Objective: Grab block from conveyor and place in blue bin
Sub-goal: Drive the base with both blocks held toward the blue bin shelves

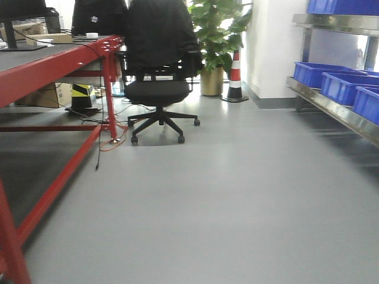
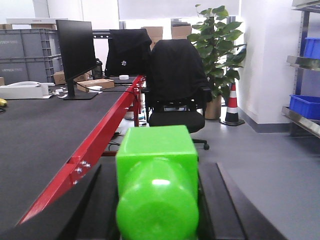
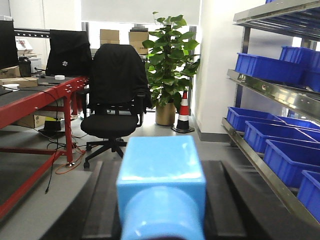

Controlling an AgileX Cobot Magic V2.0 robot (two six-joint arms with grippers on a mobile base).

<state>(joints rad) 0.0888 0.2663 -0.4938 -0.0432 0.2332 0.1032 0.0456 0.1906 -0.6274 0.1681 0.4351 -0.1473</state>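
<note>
My left gripper is shut on a bright green block, which fills the gap between the black fingers. My right gripper is shut on a light blue block, clamped between its black fingers. Both blocks are held above the grey floor. Blue bins stand in a row on a steel shelf to the right. They also show in the front view and the left wrist view. The conveyor is out of view. Neither gripper shows in the front view.
A red-framed table with a dark top and a monitor runs along the left. A black office chair stands ahead, with a potted plant and a striped cone behind it. Grey floor lies between table and shelf.
</note>
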